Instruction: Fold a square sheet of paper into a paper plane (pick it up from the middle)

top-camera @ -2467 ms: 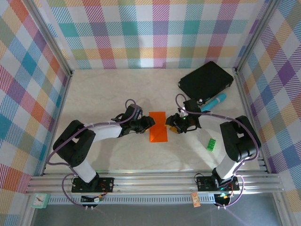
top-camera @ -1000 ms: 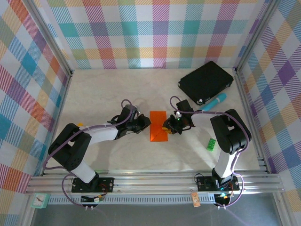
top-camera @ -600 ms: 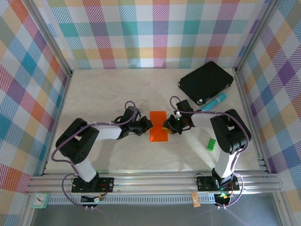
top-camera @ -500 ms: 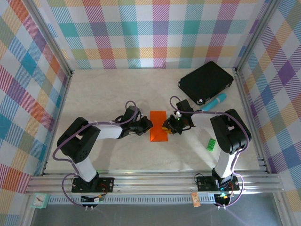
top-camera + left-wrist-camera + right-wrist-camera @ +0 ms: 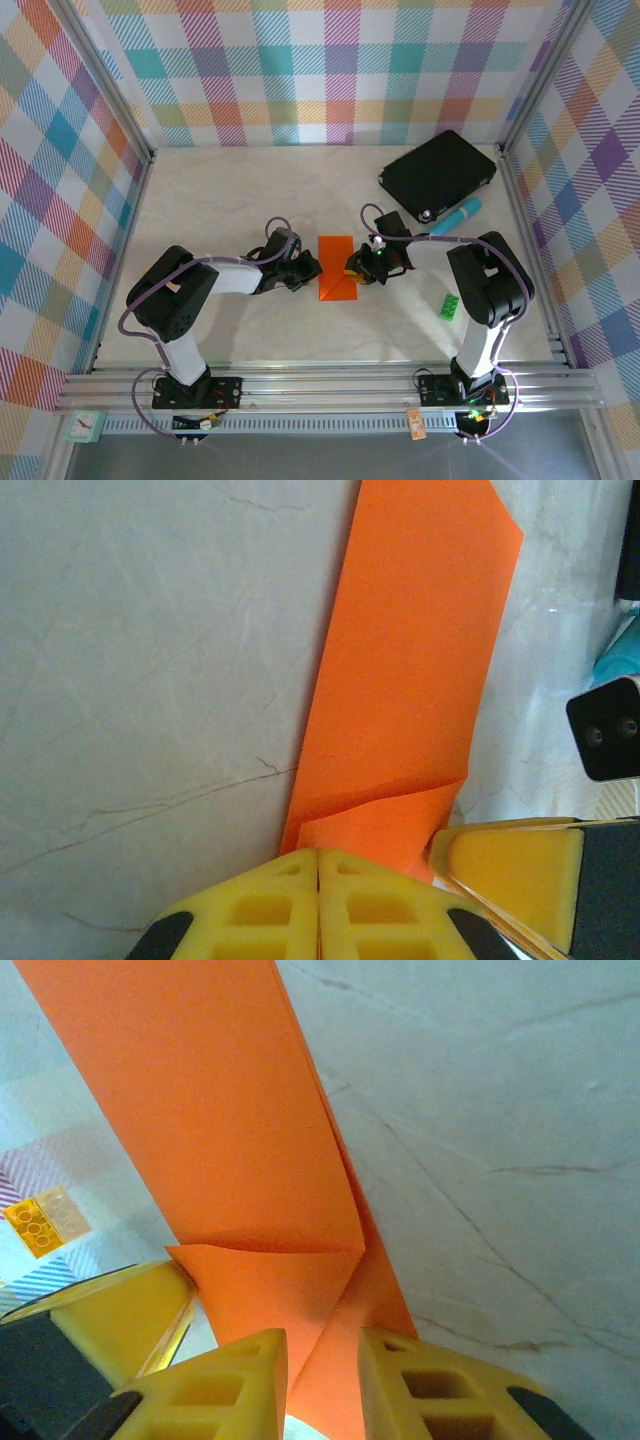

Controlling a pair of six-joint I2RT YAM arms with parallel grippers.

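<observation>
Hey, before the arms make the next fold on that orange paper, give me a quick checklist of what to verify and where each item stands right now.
1. Orange paper lies on the table: ok.
2. Left gripper has its jaws shut at the paper's edge: ok. Whether they pinch the paper: cannot tell.
3. Right gripper has paper between its jaws: ok. The jaws stand slightly apart.
4. Small flap is folded over next to the grippers: ok. Whether its crease is pressed sharp: cannot tell.
5. Green block and black pad sit apart from the paper: ok.
</observation>
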